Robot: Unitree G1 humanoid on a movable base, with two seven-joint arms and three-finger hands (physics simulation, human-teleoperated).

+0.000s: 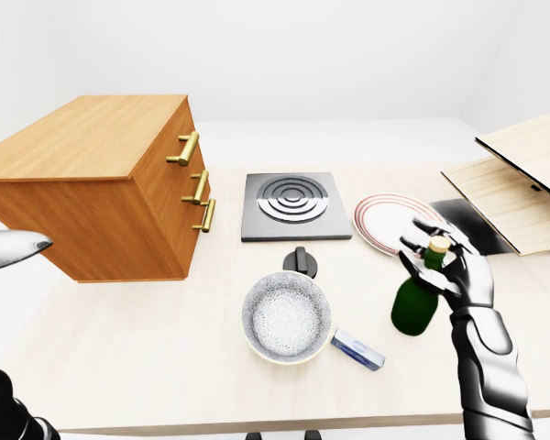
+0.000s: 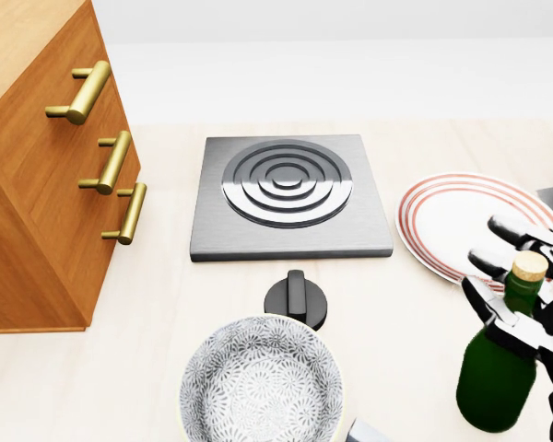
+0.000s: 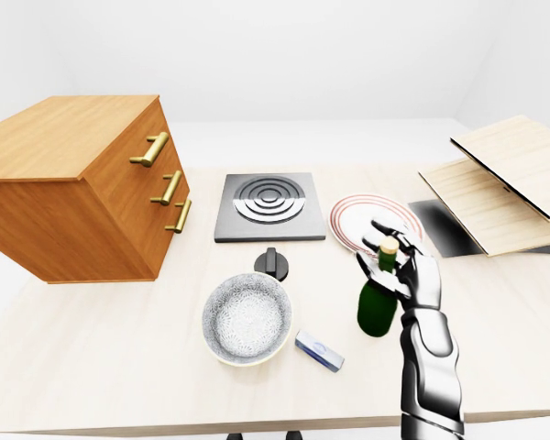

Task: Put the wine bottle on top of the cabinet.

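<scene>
The bottle [image 1: 418, 295] stands tilted on the table [image 1: 147, 339], its long axis leaning off vertical, cork end up and base on the tabletop. In the left-eye view it sits right of the bowl [image 1: 286, 316] and below the plate [image 1: 396, 223], well apart from the cabinet [image 1: 101, 183] at the left. The right hand [image 1: 449, 266] is at the bottle's neck with its fingers [image 2: 507, 230] spread wide about it, not closed; contact cannot be told. Only a silver tip of the left hand [image 1: 14, 247] shows at the left edge of that view, and its state cannot be told. The stove [image 1: 295, 205] lies between cabinet and plate, a knob [image 1: 300, 263] just above the bowl and a small blue box [image 1: 357, 350] at the bowl's lower right.
</scene>
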